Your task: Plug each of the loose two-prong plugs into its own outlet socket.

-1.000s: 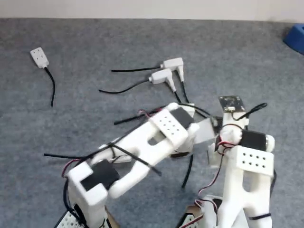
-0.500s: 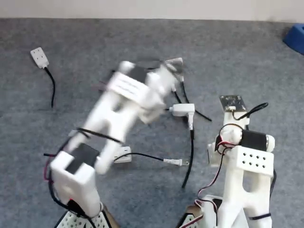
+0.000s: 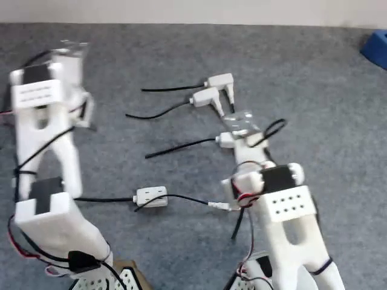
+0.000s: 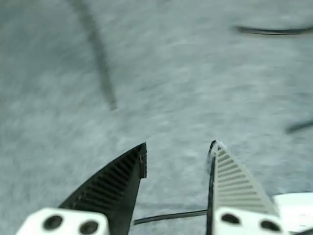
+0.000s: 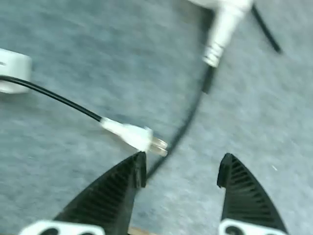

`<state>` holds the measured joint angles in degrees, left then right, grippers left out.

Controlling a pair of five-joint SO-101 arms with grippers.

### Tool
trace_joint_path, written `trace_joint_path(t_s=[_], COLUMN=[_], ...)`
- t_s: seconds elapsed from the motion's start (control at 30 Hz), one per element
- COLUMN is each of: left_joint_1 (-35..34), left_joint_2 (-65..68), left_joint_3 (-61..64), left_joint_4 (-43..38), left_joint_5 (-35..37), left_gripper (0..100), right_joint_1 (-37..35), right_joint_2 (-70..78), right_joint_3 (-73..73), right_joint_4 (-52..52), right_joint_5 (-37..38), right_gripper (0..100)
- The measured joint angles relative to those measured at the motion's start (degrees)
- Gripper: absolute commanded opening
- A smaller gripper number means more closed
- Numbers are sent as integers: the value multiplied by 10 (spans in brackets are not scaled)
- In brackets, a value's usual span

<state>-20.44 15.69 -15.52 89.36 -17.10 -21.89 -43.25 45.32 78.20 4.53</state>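
Note:
A loose two-prong plug (image 5: 134, 137) on a thin black cable lies on the grey carpet, its prongs just ahead of my right gripper (image 5: 183, 164), which is open and empty. From above, this plug (image 3: 219, 206) lies beside my right arm (image 3: 275, 202). Its cable leads to a small white outlet socket (image 3: 151, 196), whose edge is seen from the right wrist as the socket (image 5: 10, 71). My left gripper (image 4: 177, 156) is open above bare carpet near a black cable (image 4: 98, 54). My left arm (image 3: 39, 96) stretches to the far left.
Two white socket-and-plug pairs (image 3: 213, 89) with black cables lie at the back centre. A third white piece (image 3: 227, 140) with its thick black cable lies just beyond my right arm, the same white piece (image 5: 222, 24) from the wrist. A blue object (image 3: 376, 48) sits far right.
My left arm has swung from the centre of the table out to the far left, uncovering the small socket and loose plug. My right arm has swung left toward that plug.

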Motion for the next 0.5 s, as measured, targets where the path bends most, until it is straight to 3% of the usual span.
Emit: trace_joint_path(t_s=[0.17,0.27,0.5], left_joint_1=[-98,-144,-181], left_joint_2=[2,2,2], left_joint_3=[0,0,0], left_joint_4=[-6,-20,-32], left_joint_5=[1,37,76], left_gripper=[207,207,207], right_joint_1=[-66,-106,-137], right_joint_2=[0,0,0], right_joint_3=[37,68,91], right_joint_4=[-42,-73,-86], right_joint_5=[-157,-244,-390], right_gripper=[238,238,238])
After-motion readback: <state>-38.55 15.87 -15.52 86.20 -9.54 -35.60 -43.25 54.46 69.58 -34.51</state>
